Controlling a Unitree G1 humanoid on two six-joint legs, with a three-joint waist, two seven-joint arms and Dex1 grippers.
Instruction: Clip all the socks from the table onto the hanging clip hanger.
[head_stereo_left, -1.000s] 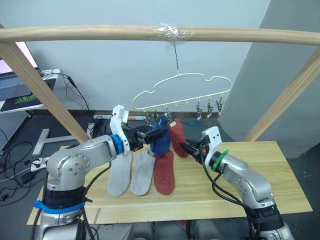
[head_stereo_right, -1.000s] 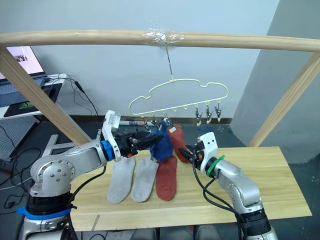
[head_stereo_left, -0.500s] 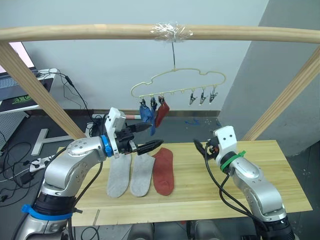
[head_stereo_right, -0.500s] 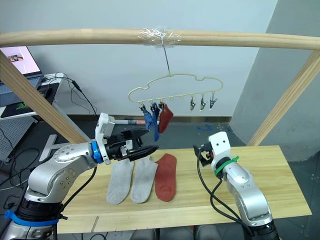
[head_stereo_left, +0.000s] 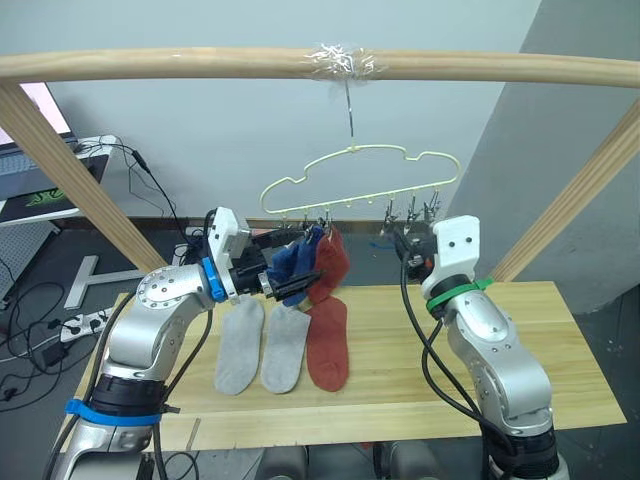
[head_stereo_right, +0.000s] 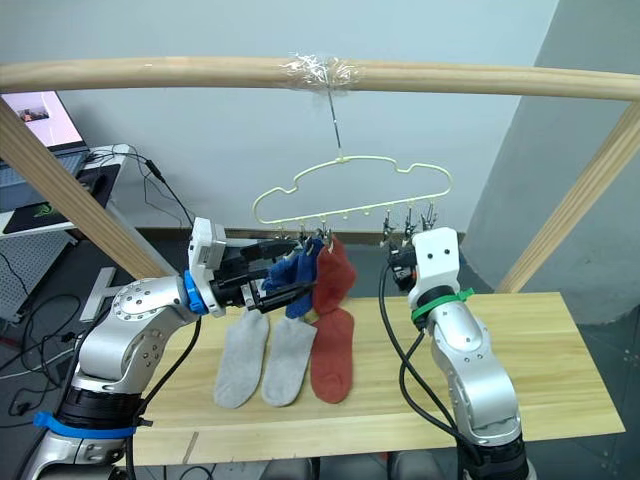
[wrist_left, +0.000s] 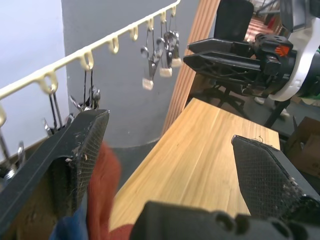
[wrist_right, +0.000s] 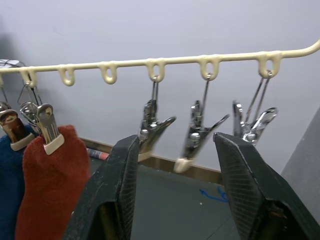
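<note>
Three socks (head_stereo_right: 290, 355) on table (head_stereo_right: 560, 370).

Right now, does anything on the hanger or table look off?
The hanger tilts, its sock-laden left end lower. The blue and red socks bunch together against the left hand. Three socks lie flat on the table.

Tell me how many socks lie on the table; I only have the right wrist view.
Observer: Three: two grey socks and one rust red sock, side by side on the table.
Operator: And where's the left tool?
Observer: The left tool is open, up beside the blue socks hanging from the clip hanger.
</note>
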